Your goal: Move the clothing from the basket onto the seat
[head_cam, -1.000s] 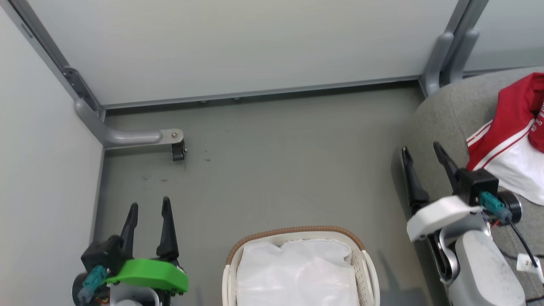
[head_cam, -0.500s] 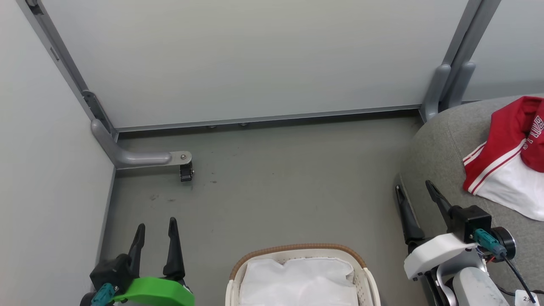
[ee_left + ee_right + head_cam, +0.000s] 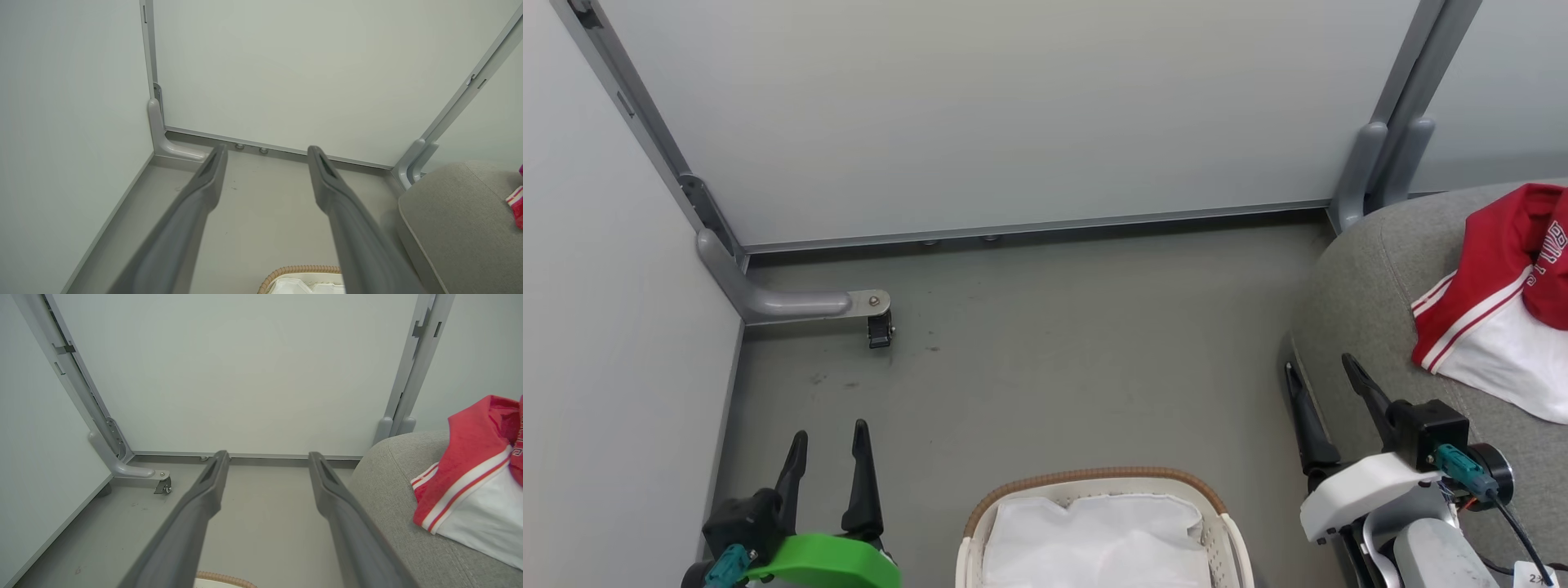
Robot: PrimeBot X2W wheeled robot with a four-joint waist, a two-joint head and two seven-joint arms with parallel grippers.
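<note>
In the head view the basket (image 3: 1094,474) sits at 6 o'clock, the liner (image 3: 1094,539) inside it; the seat (image 3: 1364,286) stands at 3 o'clock with the clothing (image 3: 1494,327) lying on it. The left gripper (image 3: 830,431) is at 7 o'clock, the right gripper (image 3: 1318,364) at 4, between basket and seat; a caster (image 3: 880,331) is at 9

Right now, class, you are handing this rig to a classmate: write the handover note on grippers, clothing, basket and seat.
Left gripper: jaws open, empty, above the floor left of the basket.
Right gripper: jaws open, empty, at the seat's edge.
Clothing: red-and-white, lying on the seat.
Basket: the part in view holds its white liner, no red.
Done: move looks complete. Left: check the basket's hidden near end.
</note>
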